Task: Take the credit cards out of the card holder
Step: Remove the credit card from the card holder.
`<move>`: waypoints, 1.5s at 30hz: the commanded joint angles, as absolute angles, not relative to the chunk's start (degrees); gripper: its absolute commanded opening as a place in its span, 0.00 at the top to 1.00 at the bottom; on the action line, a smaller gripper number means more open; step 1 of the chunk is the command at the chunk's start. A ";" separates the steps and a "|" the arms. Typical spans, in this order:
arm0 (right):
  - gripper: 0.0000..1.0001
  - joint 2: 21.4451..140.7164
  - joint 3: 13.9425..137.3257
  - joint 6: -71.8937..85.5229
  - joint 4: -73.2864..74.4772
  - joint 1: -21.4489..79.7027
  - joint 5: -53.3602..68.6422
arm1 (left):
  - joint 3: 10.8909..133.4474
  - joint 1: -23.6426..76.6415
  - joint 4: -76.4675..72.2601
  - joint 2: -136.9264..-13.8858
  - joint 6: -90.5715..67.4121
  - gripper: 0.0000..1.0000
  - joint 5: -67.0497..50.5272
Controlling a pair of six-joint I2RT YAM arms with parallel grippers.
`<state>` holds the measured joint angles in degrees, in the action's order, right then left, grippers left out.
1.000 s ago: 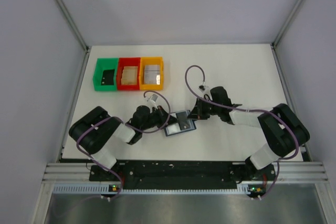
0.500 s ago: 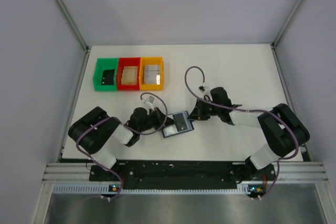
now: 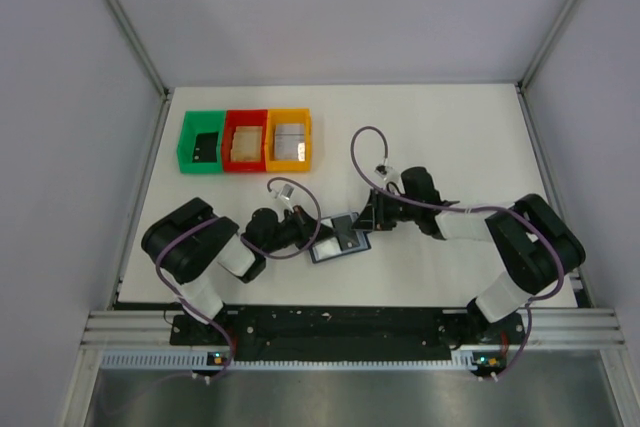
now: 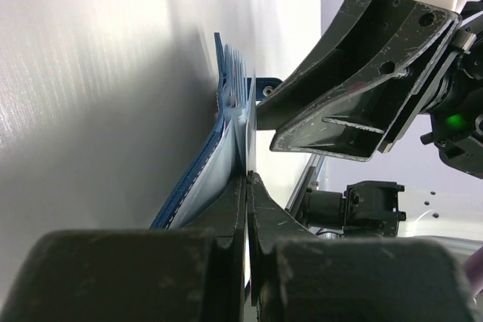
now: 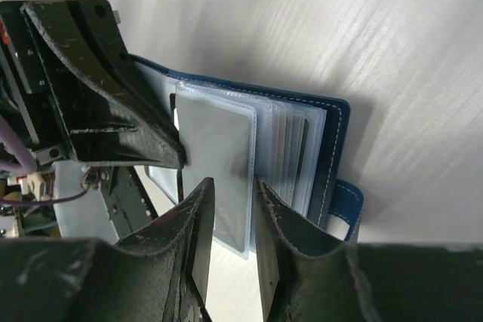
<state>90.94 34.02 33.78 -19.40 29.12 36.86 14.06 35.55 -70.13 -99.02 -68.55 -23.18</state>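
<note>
The left gripper [image 4: 247, 186] has its fingers pressed together on the edge of a pale inner leaf of the card holder [image 4: 198, 175], which stands tilted off the white table [image 4: 90, 73] with its dark blue cover toward the surface; the right gripper [image 5: 234, 195] faces it from the other side, fingers slightly parted, with the lower edge of a clear sleeve in the gap between them; whether either finger touches the sleeve cannot be told. That sleeve carries a silvery-grey credit card [image 5: 216, 157], foremost in a fan of clear leaves; behind them the blue cover with pale stitching and a small blue tab lie against the table. From above, the holder sits open between the two grippers near the middle of the table; well apart, at the far left, a green bin [image 3: 200, 142], a red bin [image 3: 245, 140] and an orange bin [image 3: 289, 139] stand in a touching row.
</note>
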 commanded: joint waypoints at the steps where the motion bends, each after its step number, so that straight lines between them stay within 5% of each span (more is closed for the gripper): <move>1: 0.73 91.14 32.61 35.50 -27.40 28.83 41.92 | 13.36 35.42 -84.72 -99.40 -69.61 1.00 -24.70; 6: 0.79 91.14 32.69 35.77 -28.21 28.65 43.50 | 13.36 35.42 -85.60 -99.05 -69.26 1.00 -24.79; 12: 1.00 91.23 32.34 35.33 -28.30 28.13 43.33 | 13.27 35.42 -85.69 -98.44 -68.91 1.00 -24.96; 26: 1.00 90.61 31.29 34.63 -28.21 27.25 40.25 | 11.60 34.72 -88.15 -98.96 -68.38 0.83 -25.66; 37: 1.00 90.44 31.11 34.98 -28.91 27.25 41.57 | 11.34 34.54 -88.42 -99.23 -68.47 1.00 -25.66; 45: 1.00 90.70 30.76 35.33 -28.39 27.16 40.44 | 11.16 34.45 -88.95 -98.70 -68.12 1.00 -25.31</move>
